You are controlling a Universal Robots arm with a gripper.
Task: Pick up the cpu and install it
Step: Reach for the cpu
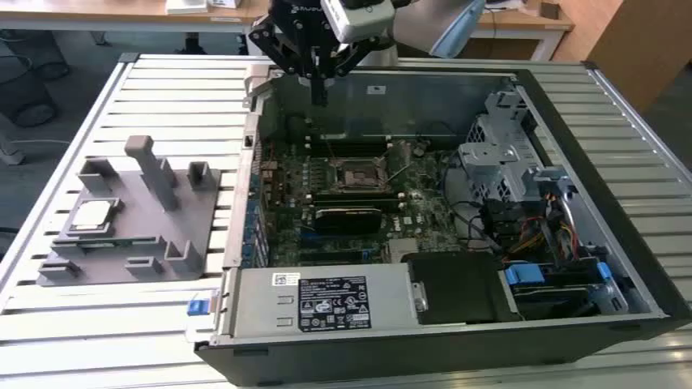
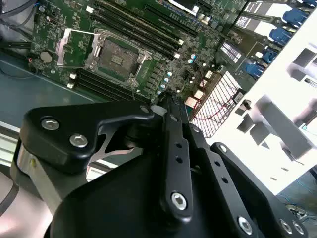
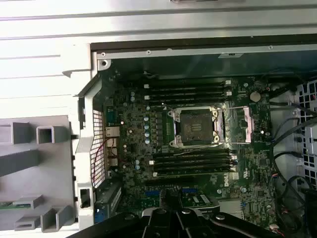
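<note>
At the exterior view's left, the cpu (image 1: 92, 215) lies flat, lid up, in the grey fixture (image 1: 173, 243) for grasping from above, the socket (image 1: 352, 174) beyond stands open for it, and at top centre the gripper (image 1: 319, 99) hangs empty, fingers pressed together.

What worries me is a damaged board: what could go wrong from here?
The cpu lies on the grey fixture, across the case wall from the hand; the reach could clip that wall or the fixture's posts. The socket is open; a tilted drop could harm its contacts.
</note>
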